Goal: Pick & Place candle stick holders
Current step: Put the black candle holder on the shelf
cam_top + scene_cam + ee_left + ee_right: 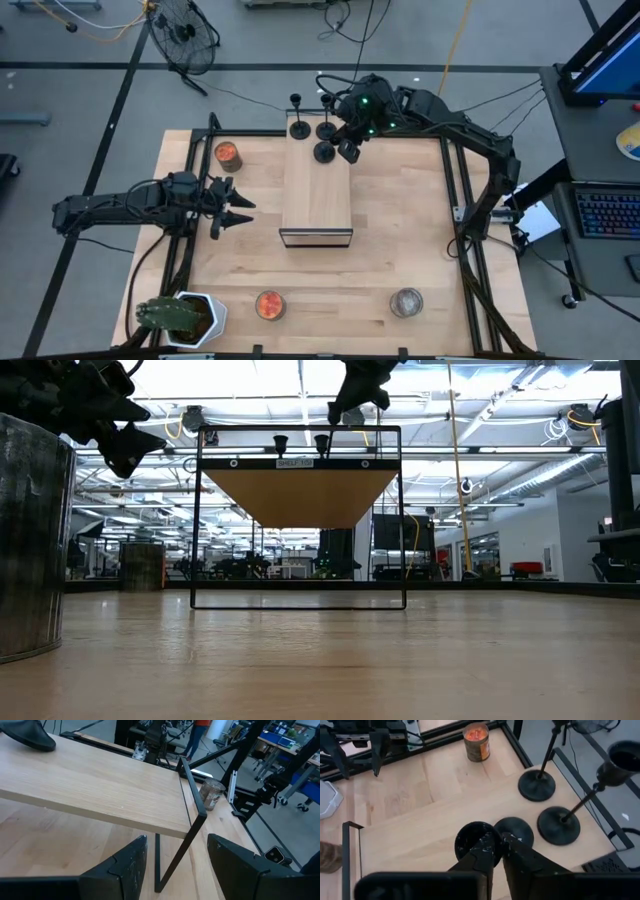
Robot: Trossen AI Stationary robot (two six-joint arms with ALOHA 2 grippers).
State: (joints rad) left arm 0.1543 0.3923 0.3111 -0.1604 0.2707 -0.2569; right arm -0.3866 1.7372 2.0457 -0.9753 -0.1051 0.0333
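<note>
A wooden shelf (pixel 318 190) with a black frame stands mid-table. At its far end two black candle stick holders (pixel 298 128) (pixel 327 130) stand upright on their disc bases. A third holder (pixel 323 152) is beside them, with my right gripper (pixel 347 150) shut on it. In the right wrist view my right gripper (pixel 498 842) is between that holder's cup and base. At the table's left my left gripper (pixel 235 210) is open, level, and points at the shelf's left side (pixel 100 785), touching nothing. My right gripper is shut between the third holder's cup (pixel 475 842) and its disc base (pixel 516 831). That is where the thin stem runs, and the fingers (pixel 485 852) hide it. They slant down from the far right. The holder is tilted; whether its base touches the shelf I cannot tell.
An orange-topped can (pixel 228 155) stands left of the shelf's far end. Another can (pixel 270 305) and a glass jar (pixel 406 302) stand near the front edge. A potted plant (pixel 185 318) is at the near left corner. A black frame (pixel 450 200) edges the table.
</note>
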